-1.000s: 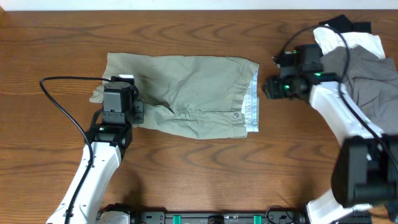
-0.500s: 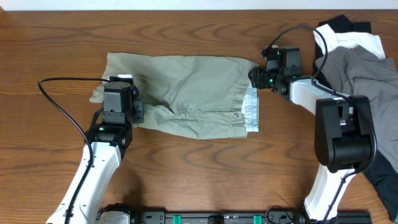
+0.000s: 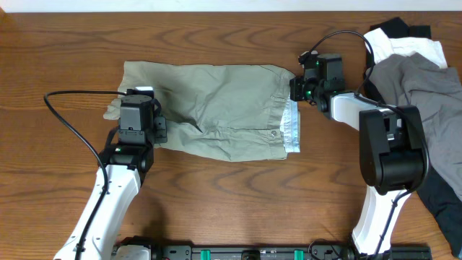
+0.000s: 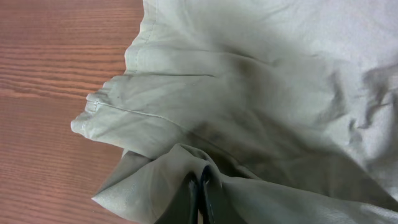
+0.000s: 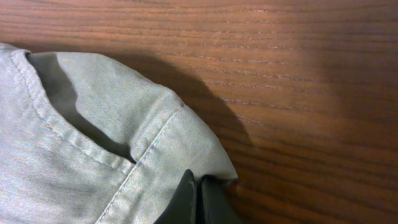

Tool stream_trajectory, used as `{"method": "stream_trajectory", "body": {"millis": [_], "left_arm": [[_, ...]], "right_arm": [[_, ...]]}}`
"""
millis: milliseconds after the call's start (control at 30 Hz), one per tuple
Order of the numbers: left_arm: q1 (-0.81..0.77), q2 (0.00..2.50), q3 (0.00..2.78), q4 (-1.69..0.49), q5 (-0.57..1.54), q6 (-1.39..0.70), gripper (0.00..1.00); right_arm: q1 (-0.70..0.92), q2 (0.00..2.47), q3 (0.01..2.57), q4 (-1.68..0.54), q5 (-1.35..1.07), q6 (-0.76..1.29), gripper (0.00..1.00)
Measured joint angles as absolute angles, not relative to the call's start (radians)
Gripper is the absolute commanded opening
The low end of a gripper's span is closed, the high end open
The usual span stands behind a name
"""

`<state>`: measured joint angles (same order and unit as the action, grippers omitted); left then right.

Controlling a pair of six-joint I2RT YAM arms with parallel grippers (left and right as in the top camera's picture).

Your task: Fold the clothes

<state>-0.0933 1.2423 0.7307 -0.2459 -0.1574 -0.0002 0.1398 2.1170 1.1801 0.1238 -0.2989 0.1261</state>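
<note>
The clothes, a pair of light khaki-green shorts (image 3: 216,108), lie flat mid-table with the waistband, button and white lining on the right. My left gripper (image 3: 139,94) sits at the left leg hem. In the left wrist view it (image 4: 199,177) is shut on a raised fold of the khaki cloth (image 4: 261,93). My right gripper (image 3: 295,88) is at the far right corner of the waistband. The right wrist view shows it (image 5: 196,180) shut on that stitched corner (image 5: 186,140), which lifts slightly off the wood.
A pile of other garments lies at the right edge: slate-grey (image 3: 426,87), white (image 3: 411,47) and black (image 3: 401,29). The right arm's base (image 3: 318,252) stands beside it. A black cable (image 3: 72,130) loops left of the left arm.
The right gripper swung left from beside the garment pile to the waistband's far corner and shut on it. The left arm and its grip have not moved.
</note>
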Motion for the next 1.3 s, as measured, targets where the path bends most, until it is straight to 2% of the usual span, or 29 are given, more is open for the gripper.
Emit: {"method": "stream_trajectory", "body": {"millis": [167, 467, 667, 1033, 1300], "left_arm": [[-0.093, 1.242, 0.731, -0.259, -0.157, 0.0, 0.06], [-0.093, 1.242, 0.731, -0.236, -0.157, 0.0, 0.06], [-0.093, 1.186, 0.731, -0.152, -0.158, -0.001, 0.06], [-0.093, 0.955, 0.731, -0.133, -0.158, 0.0, 0.06], [-0.093, 0.908, 0.731, -0.237, -0.158, -0.001, 0.06]], "right_arm": [[0.139, 2.02, 1.187, 0.09, -0.257, 0.146, 0.01], [0.142, 1.638, 1.301, 0.071, -0.125, 0.149, 0.01], [0.15, 1.555, 1.306, -0.052, -0.106, 0.108, 0.01], [0.292, 1.387, 1.293, -0.215, -0.095, 0.035, 0.01], [0.421, 1.296, 1.293, -0.278, -0.179, -0.003, 0.01]]}}
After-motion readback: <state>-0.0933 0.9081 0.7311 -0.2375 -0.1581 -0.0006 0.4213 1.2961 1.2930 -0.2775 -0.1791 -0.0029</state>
